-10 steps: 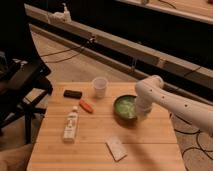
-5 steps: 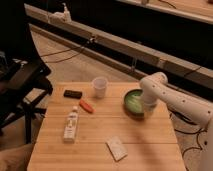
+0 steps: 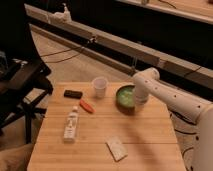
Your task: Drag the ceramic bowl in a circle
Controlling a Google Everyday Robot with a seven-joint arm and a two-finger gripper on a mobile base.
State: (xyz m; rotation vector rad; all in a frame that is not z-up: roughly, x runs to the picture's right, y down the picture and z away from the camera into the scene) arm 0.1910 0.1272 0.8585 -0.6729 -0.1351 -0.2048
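Mid-drag, likely: gripper [image 3: 138,101] sits on the ceramic bowl [image 3: 126,97], right of the white cup [image 3: 100,86]; jaw state can't be told. Next: sweep the arc w/o tipping the bowl.

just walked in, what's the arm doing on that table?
The robot's one arm reaches in from the right, and its gripper is down at the right rim of the green ceramic bowl near the far right part of the wooden table. It looks mid-drag with the bowl. The white cup, black block, orange item, small bottle and pale card lie apart from it, untouched.
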